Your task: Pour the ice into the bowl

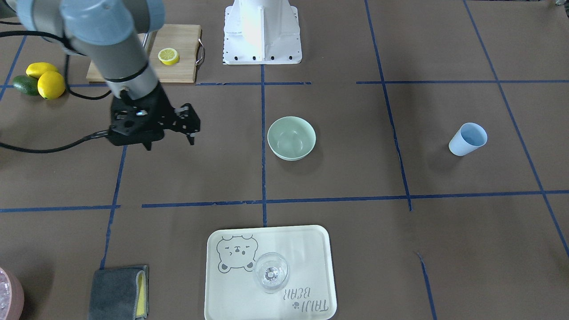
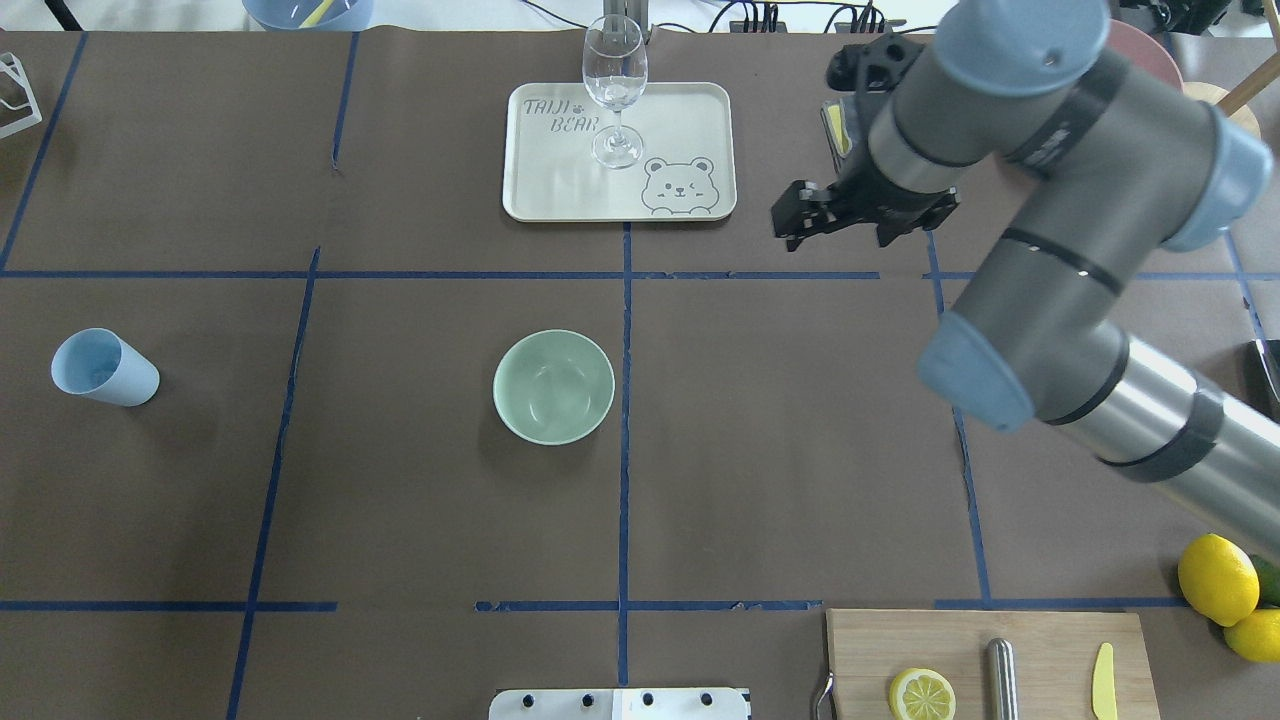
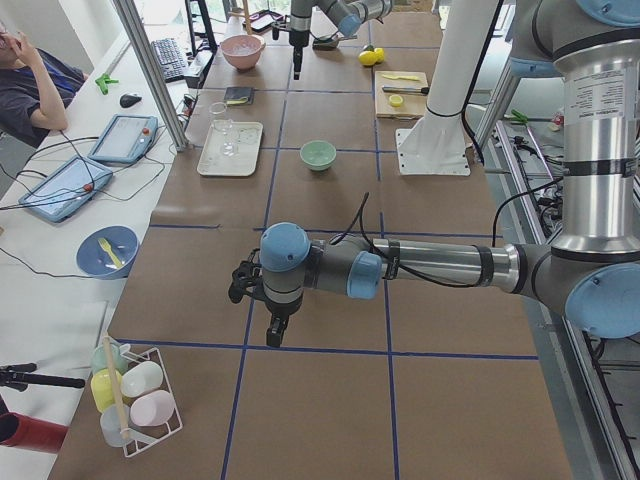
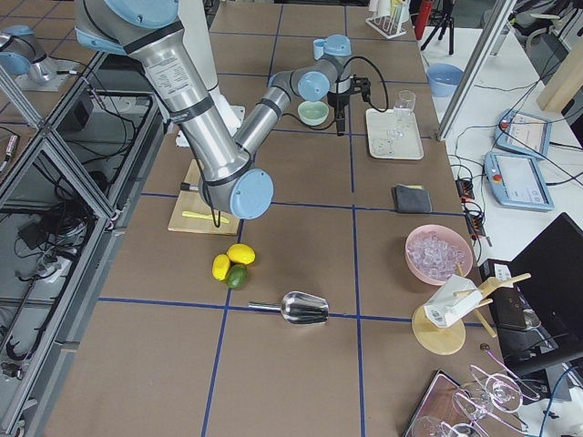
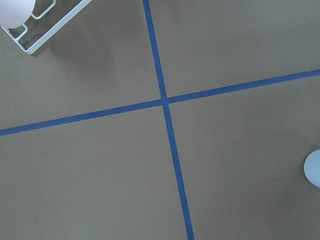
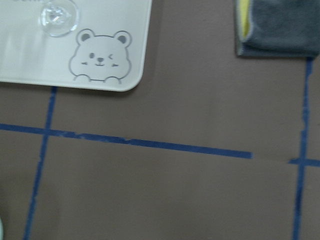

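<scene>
Left to right from my remote desk: the left gripper [image 3: 270,332] hangs over bare table, and I cannot tell how far it is open. The light blue cup [image 2: 105,368] sits apart, and the mint-green bowl [image 2: 553,387] waits empty at centre. The right gripper [image 2: 838,237] hovers beside the tray [image 2: 690,110] holding nothing, fully open. The ice [image 4: 439,253] lies in a pink dish [image 4: 441,281] at the far right end. I judge the fetch not yet begun; next comes reaching for the metal scoop.
</scene>
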Action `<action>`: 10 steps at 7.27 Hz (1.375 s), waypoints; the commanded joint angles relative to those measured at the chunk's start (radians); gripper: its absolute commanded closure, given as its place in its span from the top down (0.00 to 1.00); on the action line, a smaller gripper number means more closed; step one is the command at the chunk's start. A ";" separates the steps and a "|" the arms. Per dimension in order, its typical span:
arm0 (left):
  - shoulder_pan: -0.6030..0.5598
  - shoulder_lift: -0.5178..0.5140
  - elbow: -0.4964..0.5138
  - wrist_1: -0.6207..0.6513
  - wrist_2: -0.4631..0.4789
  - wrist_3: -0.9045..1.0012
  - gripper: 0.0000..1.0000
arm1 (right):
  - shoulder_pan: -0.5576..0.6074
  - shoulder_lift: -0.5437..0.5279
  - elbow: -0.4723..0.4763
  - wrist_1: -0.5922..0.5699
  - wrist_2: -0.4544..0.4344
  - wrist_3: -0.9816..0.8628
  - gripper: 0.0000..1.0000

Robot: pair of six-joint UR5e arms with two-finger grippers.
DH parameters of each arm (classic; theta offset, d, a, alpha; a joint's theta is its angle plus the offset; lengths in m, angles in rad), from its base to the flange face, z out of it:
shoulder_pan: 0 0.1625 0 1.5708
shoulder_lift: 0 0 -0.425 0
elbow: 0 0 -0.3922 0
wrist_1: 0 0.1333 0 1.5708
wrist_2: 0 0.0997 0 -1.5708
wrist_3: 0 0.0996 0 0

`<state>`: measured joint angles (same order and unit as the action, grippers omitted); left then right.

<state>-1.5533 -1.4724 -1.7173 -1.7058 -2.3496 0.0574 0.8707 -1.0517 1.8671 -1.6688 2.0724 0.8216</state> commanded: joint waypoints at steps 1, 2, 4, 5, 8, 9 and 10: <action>0.001 -0.012 -0.005 -0.029 -0.002 -0.002 1.00 | 0.221 -0.181 -0.012 -0.011 0.092 -0.418 1.00; -0.001 -0.012 0.007 -0.108 -0.011 -0.005 1.00 | 0.293 -0.229 -0.052 -0.014 0.119 -0.564 1.00; -0.001 -0.002 0.027 -0.323 -0.011 -0.002 1.00 | 0.397 -0.313 -0.085 -0.006 0.149 -0.701 1.00; -0.001 -0.006 0.053 -0.501 -0.008 -0.010 1.00 | 0.439 -0.377 -0.086 -0.003 0.210 -0.711 1.00; 0.007 0.017 0.074 -0.809 -0.010 -0.268 1.00 | 0.536 -0.507 -0.088 0.004 0.236 -0.780 1.00; 0.042 0.053 0.077 -0.995 -0.001 -0.345 1.00 | 0.565 -0.517 -0.083 0.004 0.239 -0.807 1.00; 0.067 0.081 0.078 -1.103 0.000 -0.416 1.00 | 0.573 -0.522 -0.085 0.004 0.242 -0.818 1.00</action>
<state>-1.5177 -1.4255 -1.6438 -2.6472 -2.3529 -0.2621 1.4243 -1.5606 1.7822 -1.6647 2.3112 0.0271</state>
